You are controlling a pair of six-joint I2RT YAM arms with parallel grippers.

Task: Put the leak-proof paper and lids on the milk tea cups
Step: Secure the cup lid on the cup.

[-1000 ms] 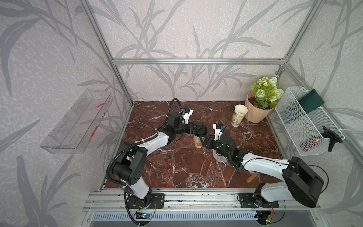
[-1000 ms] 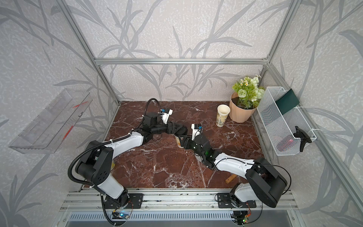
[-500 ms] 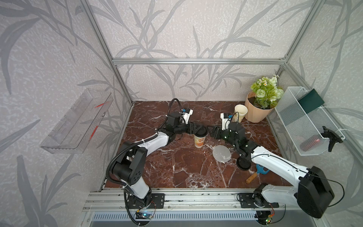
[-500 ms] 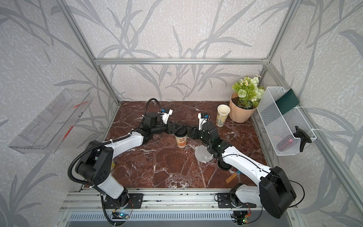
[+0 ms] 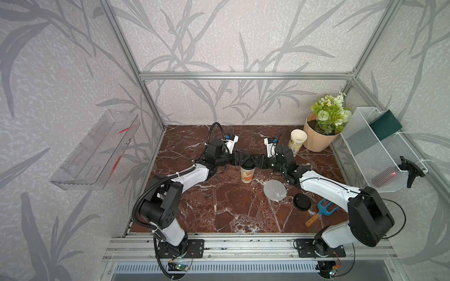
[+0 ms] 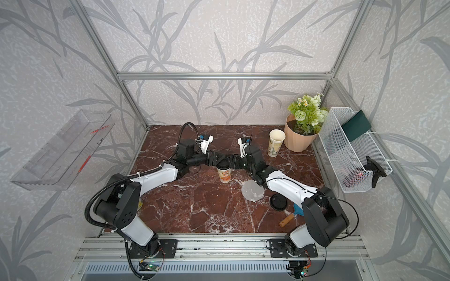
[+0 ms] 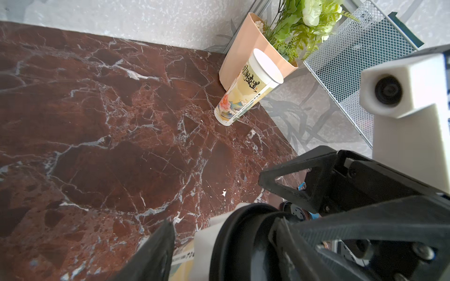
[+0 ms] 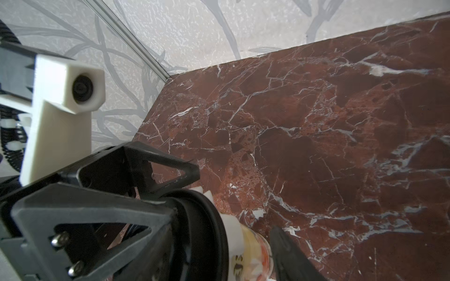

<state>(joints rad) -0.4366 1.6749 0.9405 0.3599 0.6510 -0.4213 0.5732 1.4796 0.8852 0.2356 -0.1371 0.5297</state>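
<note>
In both top views the two arms meet over the middle of the marble table [image 5: 219, 209]. A lidded cup [image 5: 247, 173] stands upright there with a black lid [image 5: 248, 164] on its mouth. The left gripper [image 5: 243, 159] and the right gripper [image 5: 256, 162] reach it from opposite sides at lid height. A paper disc [image 6: 252, 191] lies flat on the table near this cup, on the right arm's side. A loose lid [image 5: 302, 202] lies just past the disc, and a blue fork [image 5: 325, 209] lies partly under the right arm. The open cup [image 5: 297, 143] stands uncovered just beside the flower pot [image 5: 316, 142] at the back.

In the left wrist view, the left gripper's fingers [image 7: 155, 253] sit on either side of the lidded cup [image 7: 185, 259], part open at lid height. A white paper edge [image 7: 203, 243] sticks out below the lid.

In the right wrist view, one of the right gripper's fingers [image 8: 289, 253] sits beside the cup's printed wall and the other meets the lid's rim. Whether they squeeze cannot be told. The paper edge [image 8: 231, 227] shows as a frill between lid and cup.
</note>
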